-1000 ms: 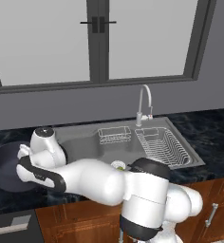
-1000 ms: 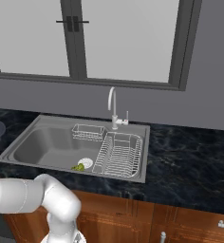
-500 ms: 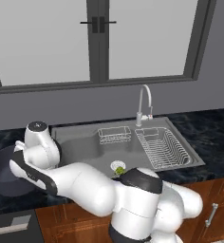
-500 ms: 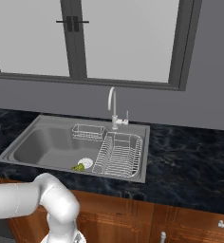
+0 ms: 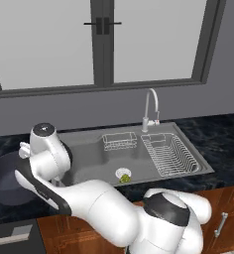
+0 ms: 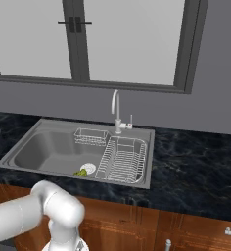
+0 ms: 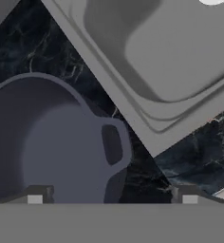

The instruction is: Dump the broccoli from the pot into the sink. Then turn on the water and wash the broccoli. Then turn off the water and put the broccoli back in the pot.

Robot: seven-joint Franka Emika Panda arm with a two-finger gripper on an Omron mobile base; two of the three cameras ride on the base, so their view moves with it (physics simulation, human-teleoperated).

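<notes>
**Now: gripper spread wide above the pot's handle, broccoli in the sink**

Seen from the hand view, the two-finger gripper (image 7: 111, 195) hangs over the left counter with its jaws spread wide and nothing between them; one dark fingertip (image 7: 35, 195) sits over the pot's inner wall and the other over the countertop, so that they straddle the handle without visibly touching it. Directly below lies the wide, round, dark blue-grey pot (image 7: 42, 142), upright on the dark marbled countertop (image 7: 33, 52), its small loop handle (image 7: 115, 144) pointing toward the sink. No floret is seen in the part of the pot's interior that is visible.

From the left base view, the white arm bends over the pot (image 5: 5, 178), which stands just beside the left rim of the large grey steel rectangular sink (image 5: 89, 149).

The tiny yellow-green lumpy broccoli floret (image 5: 124, 178) rests on the basin floor, touching the front edge of the round white-rimmed drain (image 5: 122, 173); the right base view shows the same floret (image 6: 80, 172) just beside the drain (image 6: 88, 168).

A small wire basket (image 5: 119, 141) sits at the back of the basin, and a larger wire dish rack (image 5: 168, 155) fills its right part. Behind them rises the thin chrome gooseneck faucet (image 5: 150, 110), with no stream from its spout.
</notes>
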